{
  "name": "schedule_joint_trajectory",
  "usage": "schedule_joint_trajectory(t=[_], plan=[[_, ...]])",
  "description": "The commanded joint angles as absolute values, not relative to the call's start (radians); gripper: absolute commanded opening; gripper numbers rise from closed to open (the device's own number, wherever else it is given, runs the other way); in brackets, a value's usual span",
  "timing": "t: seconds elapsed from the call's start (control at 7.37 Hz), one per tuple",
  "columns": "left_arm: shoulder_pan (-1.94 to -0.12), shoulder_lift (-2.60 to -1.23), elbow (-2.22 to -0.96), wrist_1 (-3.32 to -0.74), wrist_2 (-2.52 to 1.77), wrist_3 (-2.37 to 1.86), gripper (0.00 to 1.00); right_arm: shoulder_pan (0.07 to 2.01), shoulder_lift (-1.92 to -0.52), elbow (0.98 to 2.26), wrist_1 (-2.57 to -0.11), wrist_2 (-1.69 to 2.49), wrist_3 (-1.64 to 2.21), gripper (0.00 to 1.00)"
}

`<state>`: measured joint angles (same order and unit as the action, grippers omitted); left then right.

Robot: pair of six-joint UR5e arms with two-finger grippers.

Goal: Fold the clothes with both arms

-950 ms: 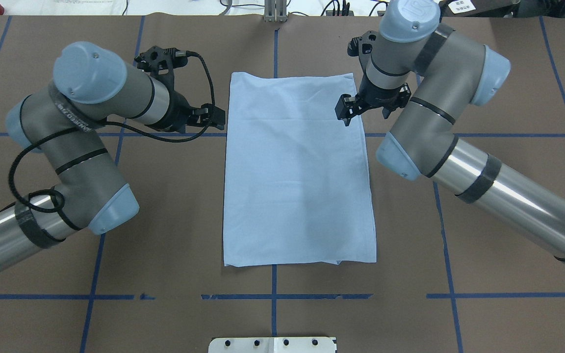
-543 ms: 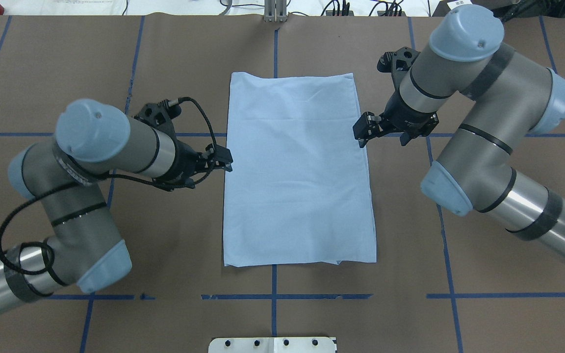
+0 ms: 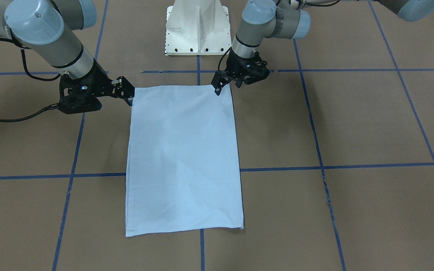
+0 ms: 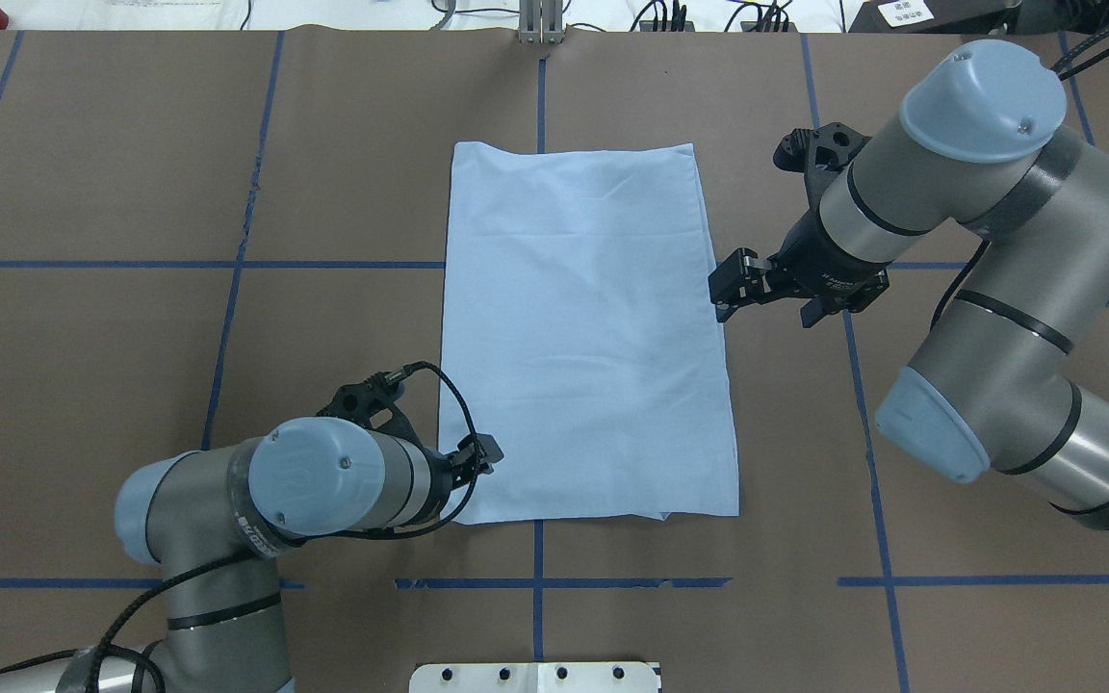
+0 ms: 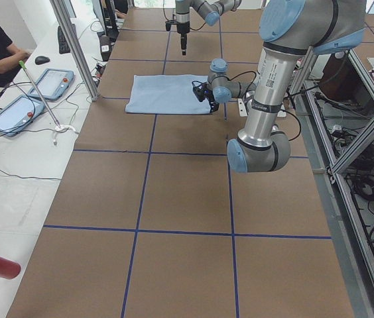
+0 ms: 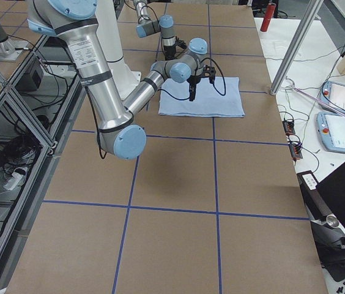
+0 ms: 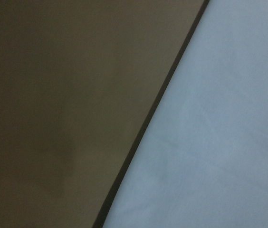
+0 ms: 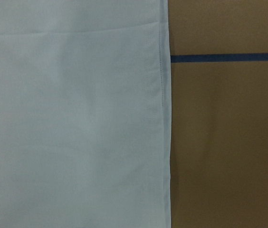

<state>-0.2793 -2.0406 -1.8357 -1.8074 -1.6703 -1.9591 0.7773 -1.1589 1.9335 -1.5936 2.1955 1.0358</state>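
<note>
**A:** Left gripper (image 4: 483,450) is sitting low at the shirt's (image 4: 583,337) lower-left corner in the overhead frame. I can't tell if its jaws are apart or together. Its wrist cam is only showing the cloth edge and bare table (image 7: 53,114), no fingers. Right gripper (image 4: 722,294) is hanging over the shirt's right edge, upper-middle of that frame, and it's looking higher off the cloth. Same deal there, I can't call its jaw state. Neither seems to be pinching anything.

**B:** Agreed. The shirt is lying flat as a long tidy rectangle in the centre of the frame, with no sleeves or print showing. I'm guessing they're lining up for the end-to-end fold.

**A:** So what's likely to go wrong from here?

**B:** Mainly, the two grippers aren't sitting level along the shirt. If both are grabbing where they are now, the fold is coming out skewed. It's also thin cloth in stacked layers, so a shallow pinch is catching only the top layer and peeling the side folds open. Going too deep is jamming a fingertip into the brown table cover. And if one arm is lifting ahead of the other, the whole shirt is getting dragged sideways.
</note>
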Motion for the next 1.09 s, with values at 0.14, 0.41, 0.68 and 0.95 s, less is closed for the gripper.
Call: schedule_joint_trajectory(t=[0.14, 0.41, 0.68, 0.95], plan=[[-0.221, -2.054, -1.832, -1.761, -1.655, -1.991, 0.97, 0.77, -1.158, 1.933, -1.592, 2.195, 1.046, 1.0], [-0.227, -2.054, -1.821, -1.761, -1.635, -1.983, 0.93, 0.769, -1.157, 1.93, -1.592, 2.195, 1.046, 1.0], [-0.242, -2.052, -1.819, -1.759, -1.632, -1.979, 0.9, 0.769, -1.157, 1.928, -1.592, 2.195, 1.046, 1.0], [-0.247, -2.052, -1.818, -1.759, -1.632, -1.98, 0.79, 0.765, -1.158, 1.927, -1.592, 2.195, 1.045, 1.0]])
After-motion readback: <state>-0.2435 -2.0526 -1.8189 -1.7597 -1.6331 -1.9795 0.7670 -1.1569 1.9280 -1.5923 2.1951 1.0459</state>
